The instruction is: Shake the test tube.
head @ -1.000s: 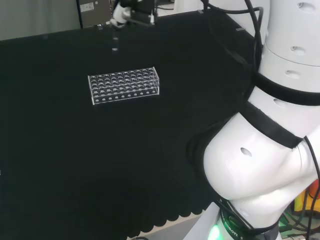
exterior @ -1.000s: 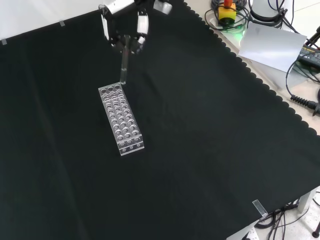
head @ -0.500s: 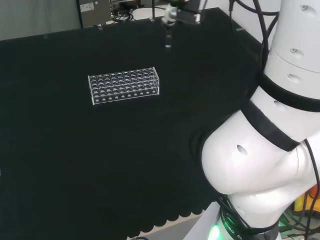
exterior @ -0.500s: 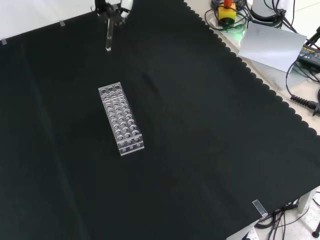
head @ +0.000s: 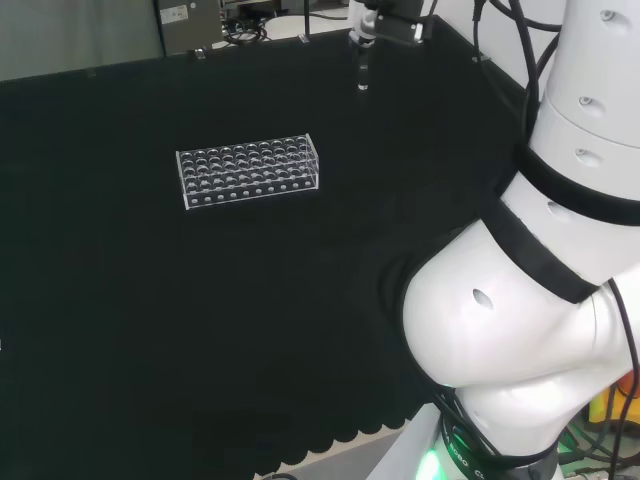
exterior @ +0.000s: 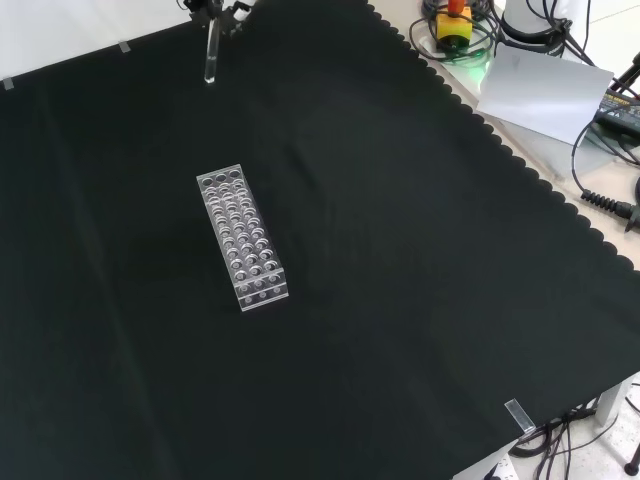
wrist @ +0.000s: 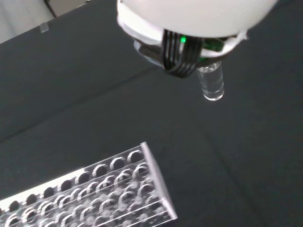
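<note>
In the head view the clear rack (head: 248,172) stands on the black desk (head: 150,330), left of centre. Up and to its right, at the view's top edge, the hand (head: 385,18) grasps the tube (head: 362,72) by its upper end, fingers closed round it; the tube hangs upright below the hand, in the air above the cloth and well apart from the rack. In the front view the tube (exterior: 212,55) hangs at the top edge, beyond the rack's (exterior: 242,238) far end.

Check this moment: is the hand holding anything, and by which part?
Yes: the hand holds the test tube by its upper end, clear of the rack.
</note>
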Robot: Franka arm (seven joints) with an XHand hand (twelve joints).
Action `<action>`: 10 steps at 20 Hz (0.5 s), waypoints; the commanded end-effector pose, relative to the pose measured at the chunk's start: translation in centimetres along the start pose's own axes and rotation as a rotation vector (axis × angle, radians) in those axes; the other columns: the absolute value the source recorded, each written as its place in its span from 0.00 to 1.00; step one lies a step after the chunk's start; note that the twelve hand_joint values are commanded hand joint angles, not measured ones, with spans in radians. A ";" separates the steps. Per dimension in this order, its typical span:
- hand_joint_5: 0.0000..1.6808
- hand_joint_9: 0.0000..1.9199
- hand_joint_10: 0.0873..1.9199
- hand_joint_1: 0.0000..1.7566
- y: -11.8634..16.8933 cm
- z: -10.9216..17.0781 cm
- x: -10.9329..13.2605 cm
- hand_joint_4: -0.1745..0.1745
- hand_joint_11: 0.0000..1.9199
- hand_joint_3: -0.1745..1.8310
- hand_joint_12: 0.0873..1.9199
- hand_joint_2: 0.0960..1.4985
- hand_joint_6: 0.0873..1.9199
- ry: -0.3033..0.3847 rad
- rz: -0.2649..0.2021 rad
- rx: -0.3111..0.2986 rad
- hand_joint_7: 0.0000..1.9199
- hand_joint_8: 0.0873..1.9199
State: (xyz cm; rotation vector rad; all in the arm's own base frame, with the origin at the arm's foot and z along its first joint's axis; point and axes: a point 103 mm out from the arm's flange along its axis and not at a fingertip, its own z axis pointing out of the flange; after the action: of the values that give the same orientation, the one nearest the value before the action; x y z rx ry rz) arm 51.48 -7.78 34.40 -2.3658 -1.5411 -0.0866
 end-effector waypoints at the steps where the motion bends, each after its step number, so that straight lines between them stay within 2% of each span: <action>1: 0.77 0.69 0.26 0.82 -0.9 2.3 6.6 0.00 0.63 0.44 0.44 0.35 0.28 0.015 -0.118 0.052 0.71 0.32; 7: 0.77 0.69 0.26 0.82 -2.6 4.6 14.2 0.00 0.63 0.44 0.44 0.35 0.28 0.020 -0.257 0.110 0.71 0.32; 10: 0.77 0.69 0.26 0.82 -3.6 5.4 17.2 0.00 0.63 0.44 0.44 0.35 0.28 0.041 -0.308 0.137 0.71 0.32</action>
State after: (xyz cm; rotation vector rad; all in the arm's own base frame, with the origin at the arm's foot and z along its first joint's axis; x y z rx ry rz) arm 54.30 4.06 33.94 -2.1366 -1.7455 -0.0830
